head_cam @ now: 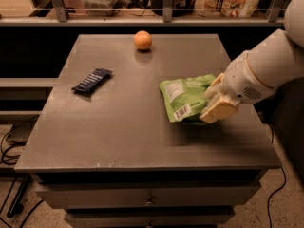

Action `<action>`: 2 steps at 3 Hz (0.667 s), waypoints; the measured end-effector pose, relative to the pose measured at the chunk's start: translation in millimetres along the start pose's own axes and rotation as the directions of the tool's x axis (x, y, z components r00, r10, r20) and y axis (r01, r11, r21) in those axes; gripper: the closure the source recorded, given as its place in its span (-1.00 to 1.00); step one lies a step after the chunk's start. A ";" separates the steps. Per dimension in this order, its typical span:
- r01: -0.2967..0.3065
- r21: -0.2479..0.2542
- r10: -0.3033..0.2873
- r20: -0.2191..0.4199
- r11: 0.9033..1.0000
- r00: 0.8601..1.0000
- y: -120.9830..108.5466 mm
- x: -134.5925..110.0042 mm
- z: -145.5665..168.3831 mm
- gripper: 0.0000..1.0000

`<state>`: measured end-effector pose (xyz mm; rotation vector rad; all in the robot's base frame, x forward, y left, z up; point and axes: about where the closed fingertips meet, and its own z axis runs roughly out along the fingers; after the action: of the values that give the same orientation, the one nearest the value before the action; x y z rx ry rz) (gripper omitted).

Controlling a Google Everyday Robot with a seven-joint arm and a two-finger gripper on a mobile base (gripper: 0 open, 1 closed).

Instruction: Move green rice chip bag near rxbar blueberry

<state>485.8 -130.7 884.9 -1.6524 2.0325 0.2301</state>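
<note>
While its cream two-finger gripper (pixel 214 103) sits over the right-hand part of the dark grey tabletop (pixel 118 137), the robot's white arm (pixel 270 65) reaches in from beyond the table's right edge. The pincer is clamped together on the right edge of the green rice chip bag (pixel 183 99), a large flat bright green flexible pouch with its white label and barcode facing up. That pouch lies right of the table's middle, nearer the right edge than the left and well back from the front edge. The rxbar blueberry (pixel 92 80), a slim bar in a dark navy wrapper, lies angled near the left edge, well apart from the pouch. Bare tabletop stretches between them. A round orange fruit (pixel 142 40) stands near the back edge, apart from both.
</note>
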 end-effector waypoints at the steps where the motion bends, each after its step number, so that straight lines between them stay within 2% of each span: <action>1: 0.050 -0.026 -0.049 0.061 0.998 0.997 -8.7 -28.4 -6.0 1.00; 2: 0.141 -0.052 -0.134 0.120 0.989 0.984 -19.6 -65.9 -4.9 1.00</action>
<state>511.8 -80.6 924.4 -1.7654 1.8341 0.3336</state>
